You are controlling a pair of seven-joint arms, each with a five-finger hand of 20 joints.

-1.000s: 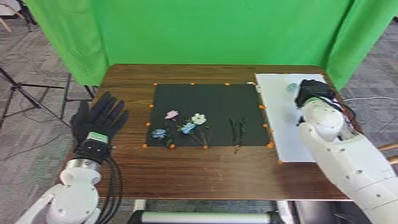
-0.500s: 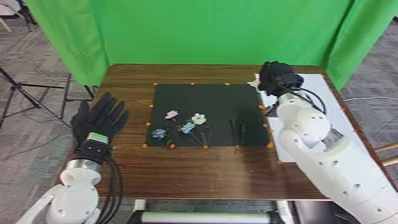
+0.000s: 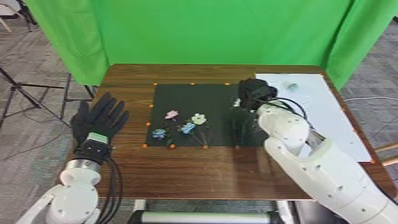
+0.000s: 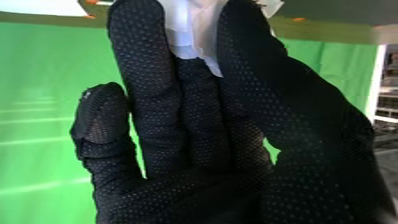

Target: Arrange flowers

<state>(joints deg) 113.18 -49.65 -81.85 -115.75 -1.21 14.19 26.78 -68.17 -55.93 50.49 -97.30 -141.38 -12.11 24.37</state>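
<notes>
In the head view my right hand [image 3: 256, 91] is over the black mat's [image 3: 182, 100] back right part, with a bit of white beside it. In the right wrist view that hand [image 4: 200, 165] pinches a white flower-like piece [image 4: 194, 32], whose soft edges show between the fingertips. A pink flower [image 3: 171, 114], a white flower [image 3: 199, 119] and blue flowers [image 3: 187, 128] lie on the mat, left of dark green stems [image 3: 239, 127]. My left hand [image 3: 96, 120] rests open off the mat's left side.
A white board [image 3: 311, 105] lies along the table's right side, with a small pale green, glassy object [image 3: 292, 87] near its back end. Orange markers [image 3: 205, 147] edge the mat. Brown table [image 3: 195, 175] surface runs along the front; a green curtain [image 3: 213, 32] hangs behind.
My right hand has moved left from over the white board to the mat's back right part, uncovering much of the board. The left hand has stayed still.
</notes>
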